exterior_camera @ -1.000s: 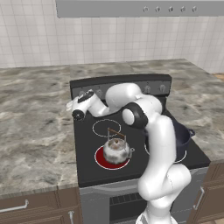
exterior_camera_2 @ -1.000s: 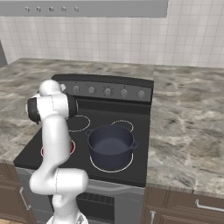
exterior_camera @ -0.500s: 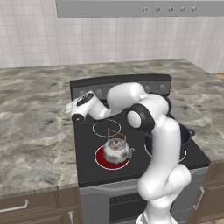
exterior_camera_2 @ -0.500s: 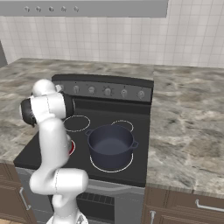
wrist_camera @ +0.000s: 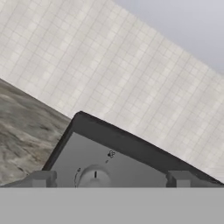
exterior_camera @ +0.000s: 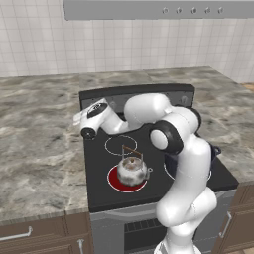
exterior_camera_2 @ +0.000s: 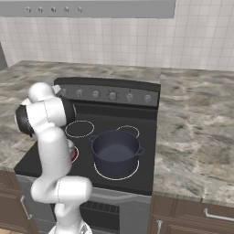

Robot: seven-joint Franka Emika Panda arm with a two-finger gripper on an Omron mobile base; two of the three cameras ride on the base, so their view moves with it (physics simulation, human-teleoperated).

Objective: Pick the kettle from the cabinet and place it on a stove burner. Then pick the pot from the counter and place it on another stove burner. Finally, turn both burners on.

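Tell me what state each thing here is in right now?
Kettle: upright on the front left burner, which glows red.
Pot: upright, no lid, on the front right burner, not glowing.
Gripper: open, empty, facing a stove knob.
Other knobs: position too small to tell.

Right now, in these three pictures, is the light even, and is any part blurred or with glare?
Left base view: flat, even light, only a soft shadow under the kettle on its glowing red burner. Right base view: sharp enough, no glare on the pot. Hand view: coarse and soft, the knob between the open gripper reads blurred, tiles fade upward.
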